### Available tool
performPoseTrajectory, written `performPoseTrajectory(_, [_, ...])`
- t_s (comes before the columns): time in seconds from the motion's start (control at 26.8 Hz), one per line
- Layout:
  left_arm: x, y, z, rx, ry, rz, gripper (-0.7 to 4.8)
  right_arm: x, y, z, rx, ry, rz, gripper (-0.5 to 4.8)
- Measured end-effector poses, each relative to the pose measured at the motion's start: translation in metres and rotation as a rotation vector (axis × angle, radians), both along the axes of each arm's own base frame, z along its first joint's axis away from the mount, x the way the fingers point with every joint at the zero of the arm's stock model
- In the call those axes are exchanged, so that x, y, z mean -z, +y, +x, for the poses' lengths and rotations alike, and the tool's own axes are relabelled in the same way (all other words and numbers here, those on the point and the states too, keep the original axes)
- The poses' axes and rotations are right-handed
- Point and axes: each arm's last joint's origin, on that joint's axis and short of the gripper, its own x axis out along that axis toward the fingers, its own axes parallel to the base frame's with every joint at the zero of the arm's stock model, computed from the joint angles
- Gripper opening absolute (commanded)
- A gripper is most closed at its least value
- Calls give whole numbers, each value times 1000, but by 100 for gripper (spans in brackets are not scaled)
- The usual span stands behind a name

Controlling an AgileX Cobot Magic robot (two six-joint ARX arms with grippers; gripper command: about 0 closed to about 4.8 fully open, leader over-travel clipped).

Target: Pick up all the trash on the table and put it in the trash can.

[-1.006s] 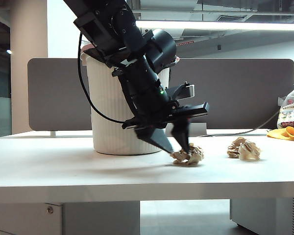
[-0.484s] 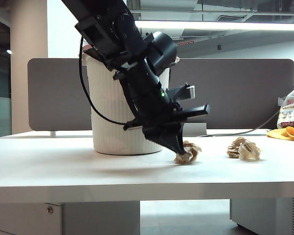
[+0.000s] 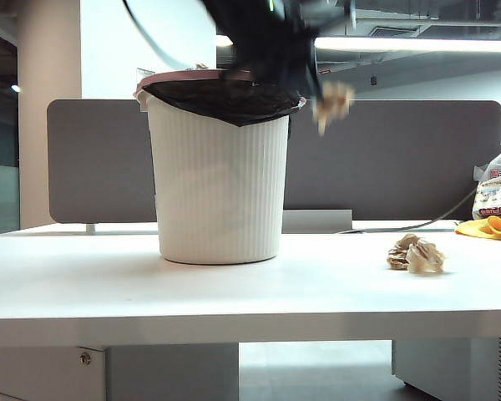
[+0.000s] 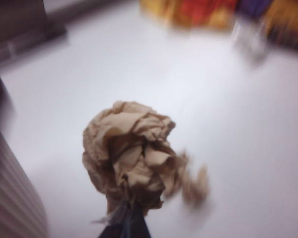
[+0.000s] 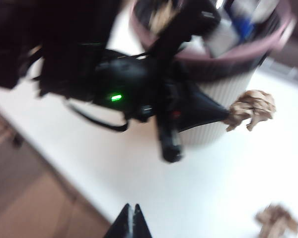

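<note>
My left gripper (image 3: 316, 90) is blurred, high up beside the right of the trash can's rim, shut on a crumpled tan-brown ball of trash (image 3: 332, 100). In the left wrist view the ball (image 4: 129, 151) sits pinched in the dark fingertips (image 4: 135, 225) above the table (image 4: 228, 124). The right wrist view shows the left gripper (image 5: 221, 115) with the ball (image 5: 252, 108) in front of the white ribbed trash can (image 5: 223, 84). A second ball (image 3: 416, 254) lies on the table (image 3: 234, 292) to the right. My right gripper (image 5: 131, 212) is shut and empty, over the table's near edge.
The trash can (image 3: 217, 175) stands left of centre on the table, lined with a black bag. A grey partition panel (image 3: 401, 159) runs behind it. A printed white bag (image 3: 494, 190) and a yellow-orange cloth (image 3: 487, 227) sit at the far right.
My left gripper closed on the nearer paper ball and lifted it from the table up to the level of the trash can's rim. The other ball stayed put.
</note>
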Motion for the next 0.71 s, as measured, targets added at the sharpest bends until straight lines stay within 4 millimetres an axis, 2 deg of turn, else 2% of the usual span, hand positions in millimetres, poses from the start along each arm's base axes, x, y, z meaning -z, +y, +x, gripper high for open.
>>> performPoseTrajectory(0.19, [-61, 12, -11, -14, -194, -14, -6, -16, -2, -2, 32, -113, 73, -2])
performPoseTrajectory(0.26, [-83, 23, -12, -57, -263, -10, -6, -20, -1, -1, 34, -141, 89, -2])
performPoseTrajectory(0.37, [-102, 45, -1, -130, -306, -15, -6, -29, 1, 3, 38, -181, 110, -2])
performPoseTrajectory(0.48, [-105, 76, 18, -226, -299, 8, -6, -41, 4, 12, 48, -211, 125, -2])
performPoseTrajectory(0.71, [-93, 123, 45, -361, -201, 43, -6, -64, 15, 33, 59, -244, 140, -2])
